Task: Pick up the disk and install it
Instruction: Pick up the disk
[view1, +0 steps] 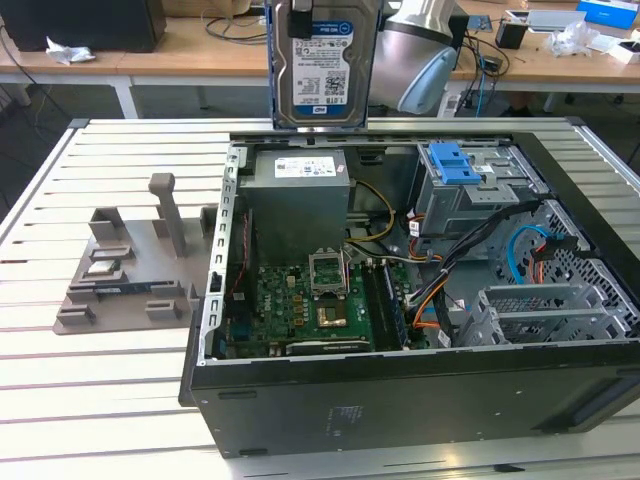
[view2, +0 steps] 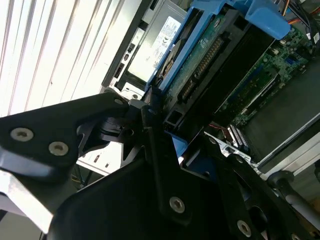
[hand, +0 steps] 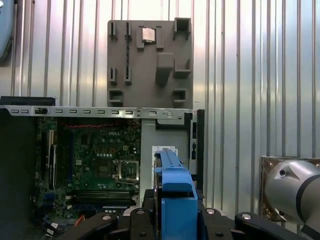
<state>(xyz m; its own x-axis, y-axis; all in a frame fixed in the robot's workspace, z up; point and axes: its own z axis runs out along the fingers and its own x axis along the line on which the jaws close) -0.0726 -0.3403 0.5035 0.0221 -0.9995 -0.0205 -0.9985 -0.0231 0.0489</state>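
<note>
While the tool (hand: 175, 212) grips the disk (view1: 322, 65) by its blue carrier frame, the disk hangs upright at the top centre of the exterior view, above the grey power-supply box (view1: 298, 210) inside the open computer case (view1: 400, 400) on the slatted table (view1: 100, 400).

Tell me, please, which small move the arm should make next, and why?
Probably shift the disk toward the exterior view's right, keeping it raised. The gripper is shut on it, and it hangs upright above the grey power supply box. The drive cage with the blue latch stands further to that side, so the disk looks not yet lined up with it.
</note>
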